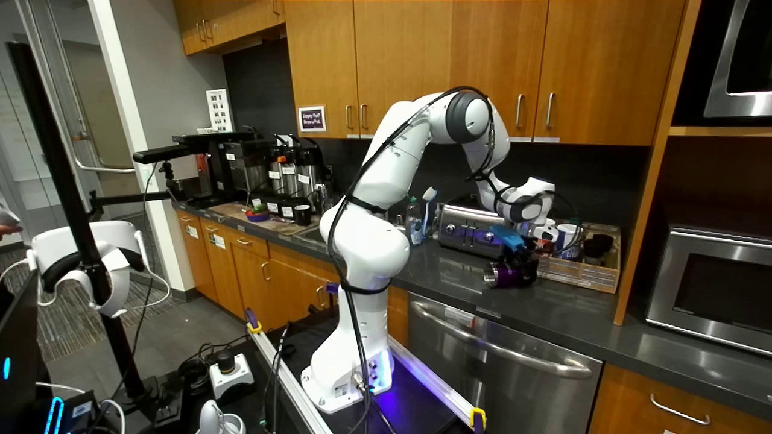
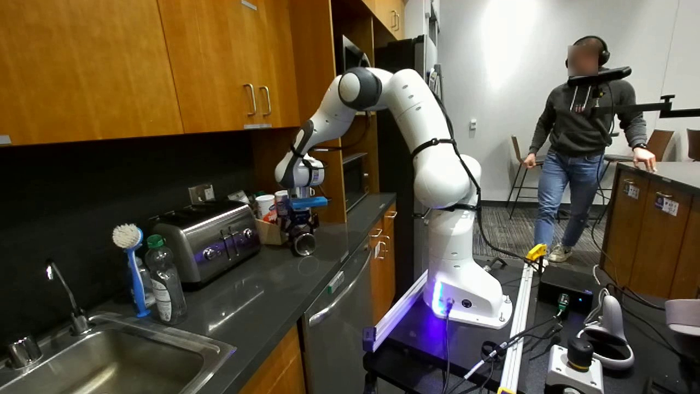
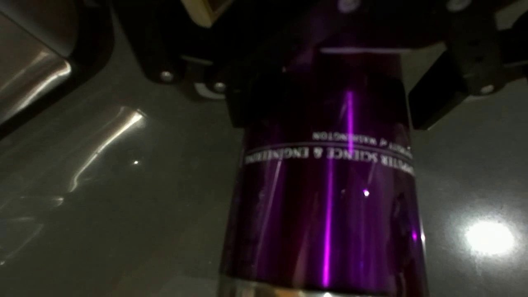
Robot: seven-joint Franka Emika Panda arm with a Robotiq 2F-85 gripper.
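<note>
A shiny purple tumbler (image 3: 326, 198) with a steel rim and white lettering fills the middle of the wrist view. It lies on its side at the dark counter, its open mouth turned outward in both exterior views; any slight gap underneath is hard to judge. My gripper (image 3: 330, 123) reaches around the tumbler's far part, one finger on each side. The right finger (image 3: 439, 93) stands slightly off the wall, while contact at the left finger is lost in shadow. The jaws look spread. In an exterior view the black gripper (image 1: 523, 265) hangs below a blue piece (image 1: 508, 237) on the wrist.
A steel toaster (image 1: 470, 229) stands beside the gripper. Behind it is a low wooden crate (image 1: 579, 274) with cups and packets. A bottle (image 2: 165, 284) and blue brush (image 2: 136, 273) stand by the sink (image 2: 202, 350). Cabinets hang above; a wooden panel (image 1: 648, 199) borders the crate.
</note>
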